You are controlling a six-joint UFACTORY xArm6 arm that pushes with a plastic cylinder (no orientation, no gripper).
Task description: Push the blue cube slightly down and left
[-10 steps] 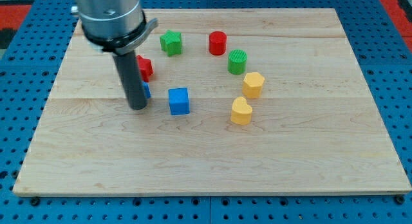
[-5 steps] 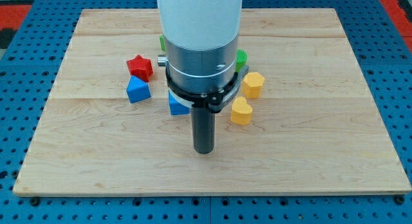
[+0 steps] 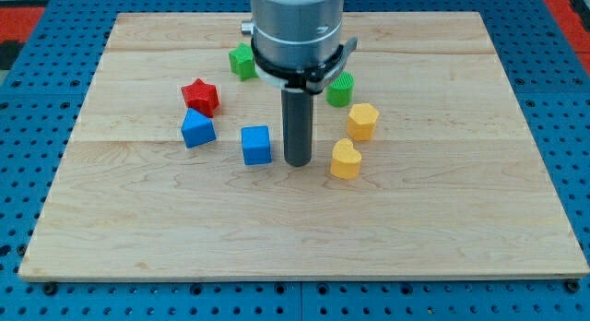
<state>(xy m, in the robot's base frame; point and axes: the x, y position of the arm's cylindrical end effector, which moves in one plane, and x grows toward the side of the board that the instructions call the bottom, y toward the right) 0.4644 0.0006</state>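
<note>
The blue cube (image 3: 257, 145) sits near the middle of the wooden board (image 3: 442, 219). My tip (image 3: 296, 161) rests on the board just to the cube's right, a small gap apart, between the cube and the yellow heart block (image 3: 345, 160). The arm's body hides the red cylinder and part of the green star (image 3: 241, 61).
A second blue block (image 3: 197, 129) and a red star (image 3: 200, 96) lie to the view's left of the cube. A green cylinder (image 3: 343, 89) and a yellow hexagon block (image 3: 363, 121) lie to the right of the rod.
My tip swept from the left blue block across the cube's lower side, then came up to the cube's right. The cube has not visibly moved.
</note>
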